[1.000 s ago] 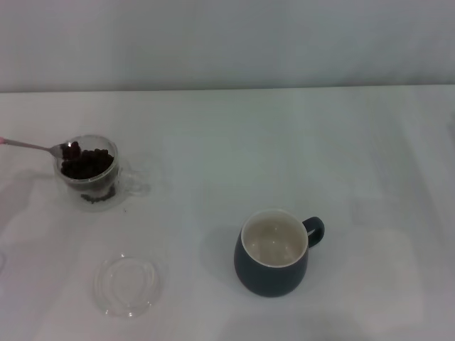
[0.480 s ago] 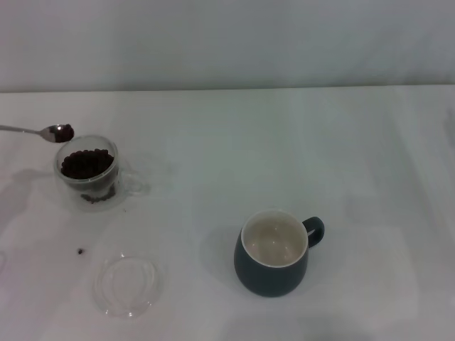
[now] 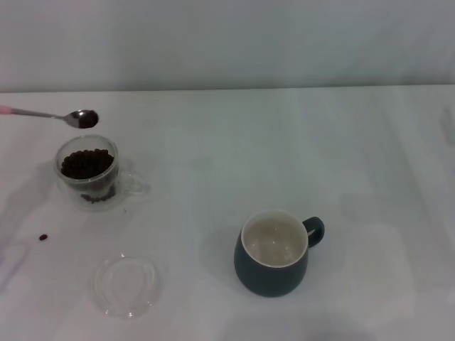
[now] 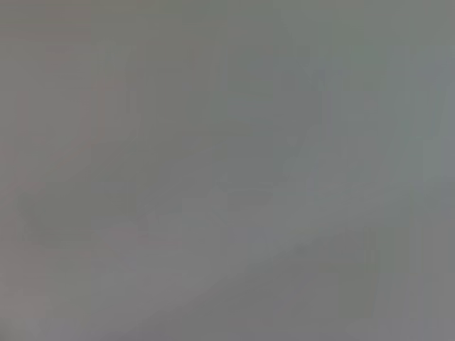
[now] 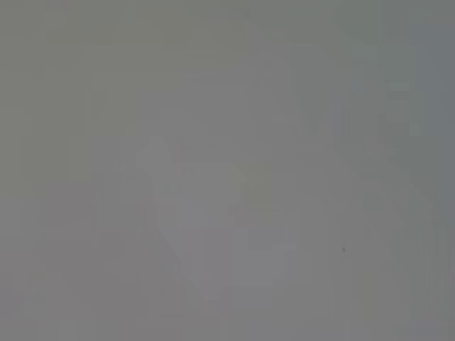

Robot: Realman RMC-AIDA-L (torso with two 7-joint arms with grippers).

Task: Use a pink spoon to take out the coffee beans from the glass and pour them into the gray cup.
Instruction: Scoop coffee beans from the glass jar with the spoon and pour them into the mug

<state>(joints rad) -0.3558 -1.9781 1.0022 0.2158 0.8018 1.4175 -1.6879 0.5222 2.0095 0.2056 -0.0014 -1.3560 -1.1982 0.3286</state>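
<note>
Pink spoon (image 3: 53,115) higher now, bowl rightward

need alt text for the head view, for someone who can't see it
A pink spoon carrying coffee beans hangs in the air just above a glass of coffee beans at the table's left. A gray cup, with no beans in it, stands nearer the camera, right of centre. A clear glass dish and one loose bean lie in front of the glass; no gripper shows.
</note>
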